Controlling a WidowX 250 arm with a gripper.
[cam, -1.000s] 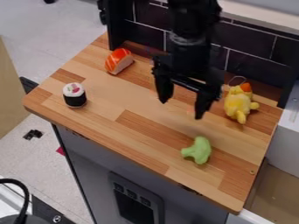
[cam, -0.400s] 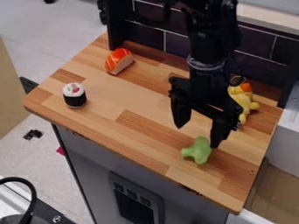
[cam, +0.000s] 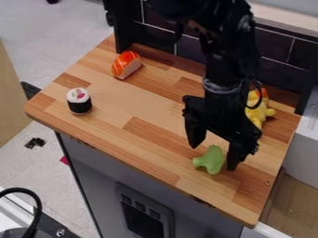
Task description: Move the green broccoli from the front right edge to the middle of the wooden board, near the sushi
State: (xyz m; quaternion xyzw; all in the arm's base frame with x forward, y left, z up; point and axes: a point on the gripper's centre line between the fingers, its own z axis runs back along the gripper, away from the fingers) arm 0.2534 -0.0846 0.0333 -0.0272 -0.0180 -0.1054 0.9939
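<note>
A: "End effector [cam: 215, 156]?"
B: "It's hanging released, its fingers standing apart right by the toy broccoli [cam: 210, 161], which is lying toward the bench's [cam: 124, 116] front edge."
A: "Nearby?"
B: "A yellow plush toy [cam: 261, 113] is sitting behind (the arm's partly hiding it). Maki roll [cam: 79, 102] and salmon nigiri [cam: 127, 65] are resting view-left."

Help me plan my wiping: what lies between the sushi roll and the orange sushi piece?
Only wooden counter lies between the sushi roll and orange sushi piece, in the camera view.
</note>
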